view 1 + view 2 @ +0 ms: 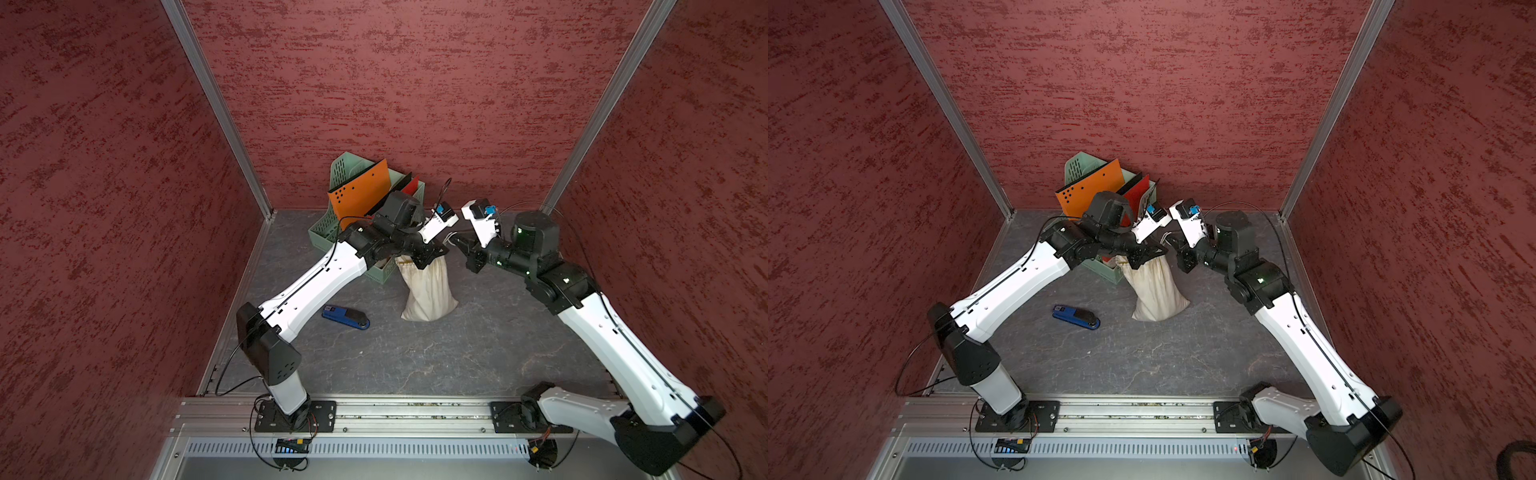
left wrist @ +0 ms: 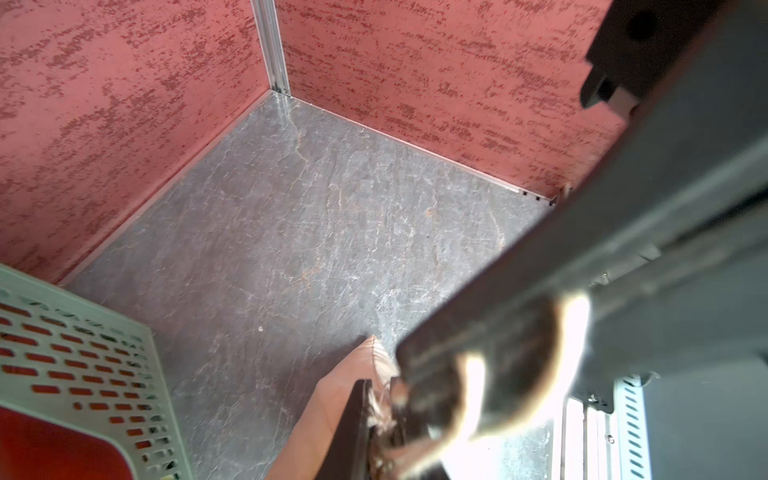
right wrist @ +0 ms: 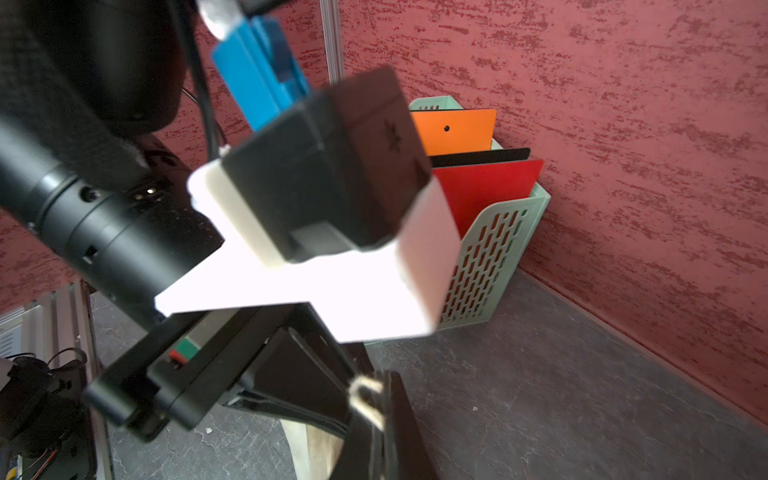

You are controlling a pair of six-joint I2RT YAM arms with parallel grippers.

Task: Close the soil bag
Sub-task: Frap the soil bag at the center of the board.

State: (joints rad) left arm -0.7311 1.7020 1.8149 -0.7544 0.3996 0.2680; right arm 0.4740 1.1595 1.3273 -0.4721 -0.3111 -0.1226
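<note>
Directly beneath the left claw [image 1: 426,259] in both top views, the soil bag [image 1: 430,291] stands upright on the worktop [image 1: 436,357]. Its gathered neck is right at that claw's fingers and its body widens out below, toward the arm bases. The right claw [image 1: 459,243] is just beside the neck on the far side from the left one, tip pointing at it, so the bag top sits between the two. Behind the left claw I see a green file rack [image 1: 332,232] close to the bag's side, and well apart from both claws a blue stapler [image 1: 345,318] lies flat. The second eye gives me the same layout: left claw [image 1: 1142,259], right claw [image 1: 1177,249], bag [image 1: 1156,293], stapler [image 1: 1076,317].

From the left wrist, the left claw [image 2: 382,424] has its two dark fingers drawn almost together with frayed pale cloth pinched between them, so I read it as closed on the soil bag [image 2: 336,399]. The bag's cloth runs off from the near finger, tinted pink by the walls. The rack [image 2: 83,374] is off to one side, with bare worktop [image 2: 311,228] beyond.

From the right wrist, the right claw [image 3: 376,419] is shut, with a loop of the bag's cord [image 3: 365,397] clamped at its fingertips. The left arm's blurred claw crowds in just beside it, and a sliver of cream bag [image 3: 311,449] shows under both. Past the claw, the rack [image 3: 498,249] stands against the wall holding an orange folder [image 3: 457,129], a black one [image 3: 478,156] and a red one [image 3: 490,187].
</note>
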